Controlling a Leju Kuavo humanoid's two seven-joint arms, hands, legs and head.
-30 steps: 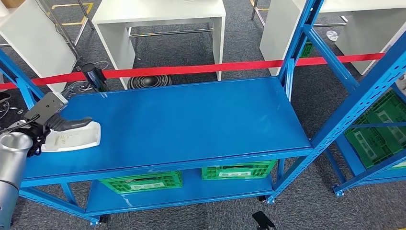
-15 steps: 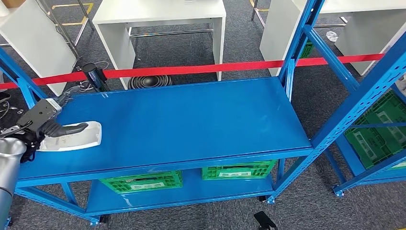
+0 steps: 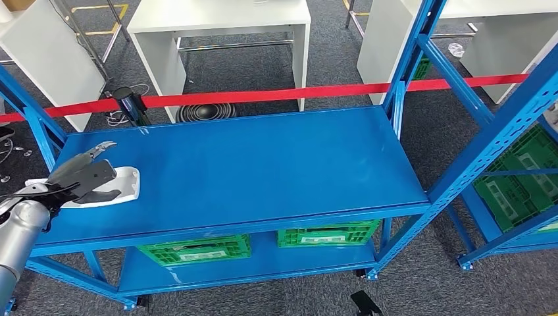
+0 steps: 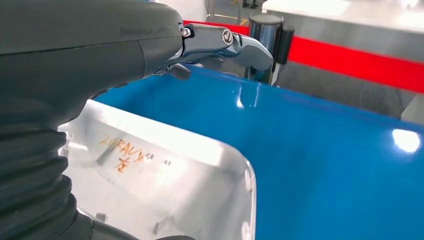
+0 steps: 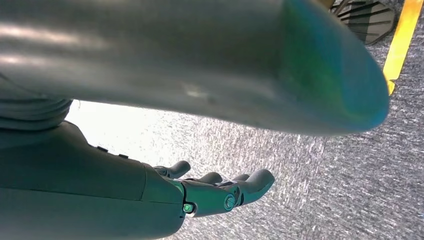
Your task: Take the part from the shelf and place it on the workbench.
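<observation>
A white, shallow tray-like part [image 3: 125, 184] with orange handwriting lies flat on the blue steel top [image 3: 263, 164] near its left end. My left hand [image 3: 82, 174] hovers over the part's left half, its fingers spread and lifted. In the left wrist view the part [image 4: 160, 175] sits under the hand [image 4: 100, 50], and the fingers [image 4: 230, 42] stretch out above the blue surface [image 4: 325, 165] without touching the part. My right hand [image 5: 220, 192] hangs over grey carpet with loosely curved fingers and nothing in it.
A red barrier tape [image 3: 296, 93] on a black post [image 3: 128, 104] runs behind the blue unit. Green crates [image 3: 194, 250] sit on its lower level. Blue uprights [image 3: 408, 59] rise at the right, beside a second rack holding a green crate [image 3: 520, 184]. White tables [image 3: 217, 20] stand beyond.
My left hand has turned above the part and spread its thumb and fingers. The arm has moved slightly further over the part. The part stays on the blue surface.
</observation>
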